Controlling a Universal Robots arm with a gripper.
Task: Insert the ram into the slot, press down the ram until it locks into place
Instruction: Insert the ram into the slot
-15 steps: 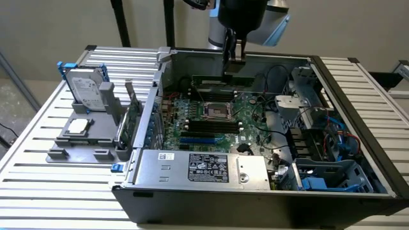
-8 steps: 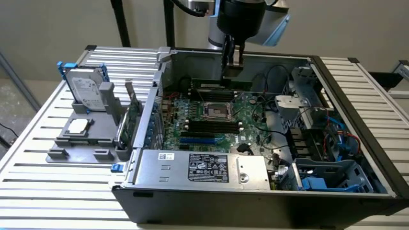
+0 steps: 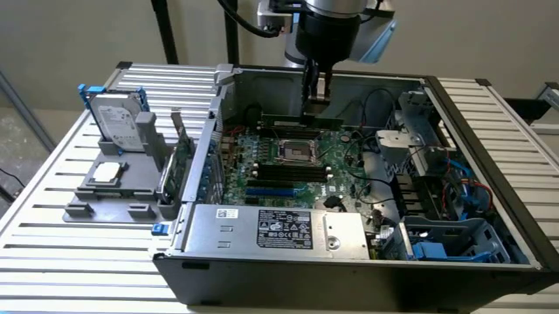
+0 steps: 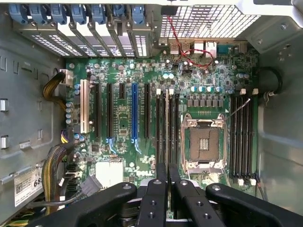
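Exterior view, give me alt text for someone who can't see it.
The tool grips the ram level over the far side of the motherboard in an open computer case. A hard drive stands in a grey holder at the exterior view's left.

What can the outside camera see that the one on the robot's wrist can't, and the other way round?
Exterior view: a hard drive on a grey tray beside the case, and the full length of the ram held in the gripper. Wrist view: a white label on the metal wall at the left. Both: the gripper, the processor socket and black memory slots.
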